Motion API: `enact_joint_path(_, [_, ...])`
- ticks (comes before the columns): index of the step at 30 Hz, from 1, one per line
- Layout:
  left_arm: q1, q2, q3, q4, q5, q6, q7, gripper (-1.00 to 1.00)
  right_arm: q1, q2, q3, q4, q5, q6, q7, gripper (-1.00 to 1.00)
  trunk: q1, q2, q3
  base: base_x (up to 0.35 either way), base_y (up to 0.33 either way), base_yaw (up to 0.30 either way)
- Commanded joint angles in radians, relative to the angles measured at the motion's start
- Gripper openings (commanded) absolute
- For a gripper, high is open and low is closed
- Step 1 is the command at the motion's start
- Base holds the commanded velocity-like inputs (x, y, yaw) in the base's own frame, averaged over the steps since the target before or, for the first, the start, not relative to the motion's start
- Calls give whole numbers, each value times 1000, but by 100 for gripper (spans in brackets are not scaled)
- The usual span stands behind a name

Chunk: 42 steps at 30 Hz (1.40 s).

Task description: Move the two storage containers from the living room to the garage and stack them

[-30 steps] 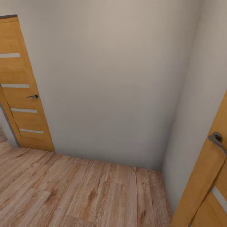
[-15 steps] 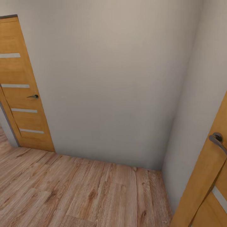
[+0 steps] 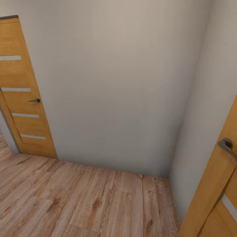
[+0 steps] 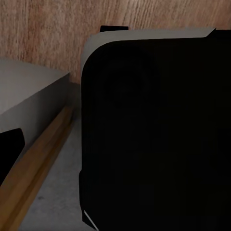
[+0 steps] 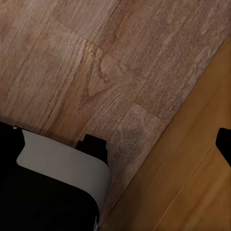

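The robot's head camera is looking at a plain grey-white wall (image 3: 115,82) that is meeting a light wood plank floor (image 3: 82,200) in a corner. An orange wooden door with pale stripes (image 3: 23,98) is standing on the left, and another orange wooden door with a dark metal handle (image 3: 217,184) is leaning in on the right. I cannot tell how the jaws are standing. I cannot tell where the bins are.

arms: lowered, out of head view | base (image 4: 154,134): black, white-edged
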Motion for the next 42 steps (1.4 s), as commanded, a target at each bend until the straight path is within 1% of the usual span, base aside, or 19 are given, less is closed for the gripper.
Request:
enact_joint_path(1, [0,0,1,0,2,-2,1,100,-1,1,8,3,-10,-5,3,100,0,-1,-1,0,0,0])
enact_joint_path(9, [0,0,1,0,2,-2,1,100,-1,1,8,3,-10,-5,3,100,0,-1,-1,33,0,0])
enact_joint_path(21, [0,1,0,0,2,-2,0,100,-1,1,8,3,-10,-6,3,100,0,-1,-1,300,0,22])
enact_joint_path(35, [0,1,1,0,2,-2,0,100,-1,1,9,3,-10,-10,3,100,0,-1,-1,321,0,258])
enact_joint_path(42, [0,1,1,0,3,-2,0,100,-1,1,9,3,-10,-10,3,100,0,-1,-1,169,0,271])
